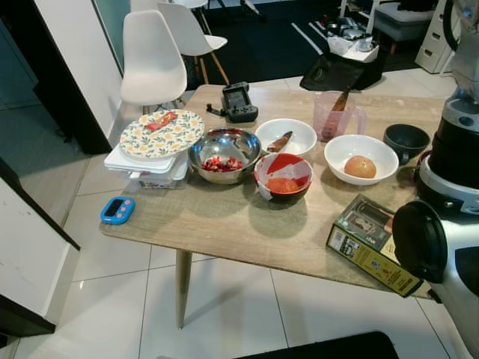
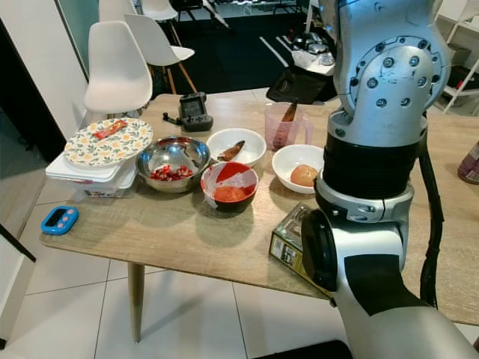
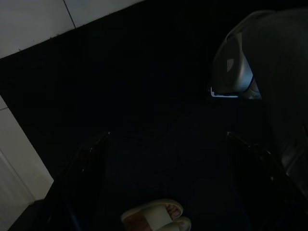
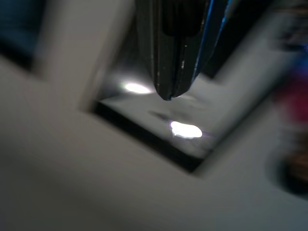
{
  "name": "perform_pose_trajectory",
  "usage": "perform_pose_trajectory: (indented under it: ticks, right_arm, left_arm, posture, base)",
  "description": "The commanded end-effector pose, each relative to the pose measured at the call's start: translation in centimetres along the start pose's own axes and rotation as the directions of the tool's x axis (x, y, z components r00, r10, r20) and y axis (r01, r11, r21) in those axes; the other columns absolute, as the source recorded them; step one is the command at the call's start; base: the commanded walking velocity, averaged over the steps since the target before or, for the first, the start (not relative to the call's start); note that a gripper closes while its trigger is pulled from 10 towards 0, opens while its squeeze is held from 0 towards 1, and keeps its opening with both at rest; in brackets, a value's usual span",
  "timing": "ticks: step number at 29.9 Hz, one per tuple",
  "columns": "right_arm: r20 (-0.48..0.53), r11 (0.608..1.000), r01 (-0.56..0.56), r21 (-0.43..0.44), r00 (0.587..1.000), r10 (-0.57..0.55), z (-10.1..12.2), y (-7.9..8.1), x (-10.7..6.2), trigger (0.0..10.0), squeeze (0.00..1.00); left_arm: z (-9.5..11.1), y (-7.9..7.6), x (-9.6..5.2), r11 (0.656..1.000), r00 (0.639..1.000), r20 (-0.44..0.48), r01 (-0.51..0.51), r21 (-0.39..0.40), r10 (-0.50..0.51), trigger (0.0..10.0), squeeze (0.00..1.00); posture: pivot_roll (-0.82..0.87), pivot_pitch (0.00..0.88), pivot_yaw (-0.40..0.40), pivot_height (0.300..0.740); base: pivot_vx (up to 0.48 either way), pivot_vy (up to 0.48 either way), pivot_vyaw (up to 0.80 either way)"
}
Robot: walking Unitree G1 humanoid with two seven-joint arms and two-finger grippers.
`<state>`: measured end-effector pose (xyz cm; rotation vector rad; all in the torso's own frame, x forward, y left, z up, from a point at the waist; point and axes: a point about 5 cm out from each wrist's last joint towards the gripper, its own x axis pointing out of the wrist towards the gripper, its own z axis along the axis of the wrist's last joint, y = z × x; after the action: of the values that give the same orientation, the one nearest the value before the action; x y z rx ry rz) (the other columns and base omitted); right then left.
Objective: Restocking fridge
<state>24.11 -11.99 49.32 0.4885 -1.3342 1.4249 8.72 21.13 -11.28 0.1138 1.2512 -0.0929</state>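
My left gripper (image 3: 163, 187) hangs idle in deep shade over dark flooring, its two fingers (image 3: 82, 163) spread wide apart, holding nothing; a slipper (image 3: 154, 216) lies below between them.

On the wooden bench (image 1: 224, 224), going left to right: a blue timer (image 1: 117, 210) at the near corner, a floral plate (image 1: 162, 134) stacked on white containers, a steel bowl (image 1: 224, 153) with red pieces, a red bowl (image 1: 283, 177) with covered food, a white bowl (image 1: 361, 158) holding an orange-brown roll, and a yellow-green carton (image 1: 368, 243) lying flat at the near edge.

My right arm (image 2: 378, 149) is raised beside the bench. My right gripper (image 4: 168, 53) points upward toward ceiling lights, blurred, fingers pressed together with nothing between them.
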Motion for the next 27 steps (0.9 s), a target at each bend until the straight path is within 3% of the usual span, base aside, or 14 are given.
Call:
perform_pose_trajectory:
  ticks: [1, 4, 5, 6, 10, 12, 13, 15, 17, 18, 20, 21, 23, 27]
  right_arm:
    - [-0.002, 0.963, 0.229, -0.143, 0.973, -0.231, 1.2, -2.8, -2.7, 10.0, 0.00]
    - [-0.016, 0.874, 0.395, -0.282, 0.909, -0.416, 2.3, -4.7, -5.0, 10.0, 0.00]
    - [-0.023, 0.786, 0.490, -0.378, 0.844, -0.537, 3.2, -5.8, -6.7, 10.0, 0.00]
    - [-0.023, 0.786, 0.490, -0.378, 0.844, -0.537, 3.2, -5.8, -6.7, 10.0, 0.00]
    - [0.016, 0.471, 0.628, -0.619, 0.609, -0.793, 6.5, -7.6, -12.6, 10.0, 0.00]
    - [0.011, 0.319, 0.590, -0.742, 0.486, -0.874, 7.6, -7.8, -15.3, 10.0, 0.00]
    - [0.011, 0.319, 0.590, -0.742, 0.486, -0.874, 7.6, -7.8, -15.3, 10.0, 0.00]
    - [0.019, 0.222, 0.552, -0.804, 0.397, -0.918, 8.2, -8.0, -16.9, 10.0, 0.00]
    - [0.090, 0.021, 0.442, -0.897, 0.229, -0.969, 9.9, -8.0, -20.2, 10.0, 0.00]
    - [0.090, 0.021, 0.442, -0.897, 0.229, -0.969, 9.9, -8.0, -20.2, 10.0, 0.00]
    - [0.229, -0.212, 0.271, -0.939, 0.032, -0.973, 12.7, -7.0, -24.4, 10.0, 0.00]
    - [0.229, -0.212, 0.271, -0.939, 0.032, -0.973, 12.7, -7.0, -24.4, 10.0, 0.00]
    - [0.370, -0.384, 0.157, -0.910, -0.113, -0.922, 15.3, -5.0, -28.4, 10.0, 0.00]
    - [0.410, -0.424, 0.076, -0.903, -0.152, -0.900, 16.0, -4.2, -29.6, 10.0, 0.00]
  left_arm:
    - [-0.4, 0.1, -0.1, 1.000, 1.000, -0.008, -0.003, 0.006, 0.003, 10.0, 0.00]
    - [-0.4, 0.0, -0.1, 1.000, 1.000, -0.008, -0.003, 0.002, 0.003, 10.0, 0.00]
    - [-0.4, 0.0, -0.1, 1.000, 1.000, -0.008, -0.002, 0.001, 0.002, 10.0, 0.00]
    - [-0.4, 0.0, -0.1, 1.000, 1.000, -0.008, -0.002, 0.001, 0.002, 10.0, 0.00]
    - [-0.4, -0.2, 0.0, 1.000, 1.000, -0.008, 0.000, -0.007, 0.000, 10.0, 0.00]
    - [-0.5, -0.3, 0.0, 1.000, 1.000, -0.009, 0.002, -0.009, -0.002, 10.0, 0.00]
    - [-0.5, -0.3, 0.0, 1.000, 1.000, -0.009, 0.002, -0.009, -0.002, 10.0, 0.00]
    - [-0.5, -0.3, 0.0, 1.000, 1.000, -0.009, 0.002, -0.009, -0.002, 10.0, 0.00]
    - [-0.5, -0.4, 0.0, 1.000, 1.000, -0.009, 0.003, -0.009, -0.003, 10.0, 0.00]
    - [-0.5, -0.4, 0.0, 1.000, 1.000, -0.009, 0.003, -0.009, -0.003, 10.0, 0.00]
    - [-0.3, -0.4, 0.0, 1.000, 1.000, -0.005, 0.003, -0.010, -0.003, 10.0, 0.00]
    - [-0.3, -0.4, 0.0, 1.000, 1.000, -0.005, 0.003, -0.010, -0.003, 10.0, 0.00]
    - [-0.2, -0.3, 0.0, 1.000, 1.000, -0.004, 0.003, -0.001, -0.003, 10.0, 0.00]
    - [-0.2, -0.3, 0.0, 1.000, 1.000, -0.006, 0.003, 0.003, -0.003, 10.0, 0.00]
  posture:
    - [-0.01, 0.050, 0.001, 0.740]
    - [-0.01, 0.048, -0.001, 0.740]
    - [-0.01, 0.043, -0.005, 0.740]
    - [-0.01, 0.043, -0.005, 0.740]
    - [-0.01, 0.035, -0.011, 0.740]
    - [-0.01, 0.028, -0.015, 0.740]
    - [-0.01, 0.028, -0.015, 0.740]
    - [-0.01, 0.028, -0.015, 0.740]
    - [-0.02, 0.017, -0.019, 0.740]
    - [-0.02, 0.017, -0.019, 0.740]
    - [-0.01, 0.000, -0.028, 0.740]
    - [-0.01, 0.000, -0.028, 0.740]
    - [-0.02, 0.000, -0.024, 0.740]
    - [-0.02, 0.000, -0.022, 0.740]
  base:
    - [0.000, 0.000, 0.00]
    - [0.000, 0.000, 0.00]
    - [0.000, 0.000, 0.00]
    - [0.000, 0.000, 0.00]
    - [0.000, 0.000, 0.00]
    - [0.000, 0.000, 0.00]
    - [0.000, 0.000, 0.00]
    - [0.000, 0.000, 0.00]
    - [0.000, 0.000, 0.00]
    - [0.000, 0.000, 0.00]
    - [0.000, 0.000, 0.00]
    - [0.000, 0.000, 0.00]
    - [0.000, 0.000, 0.00]
    - [0.000, 0.000, 0.00]
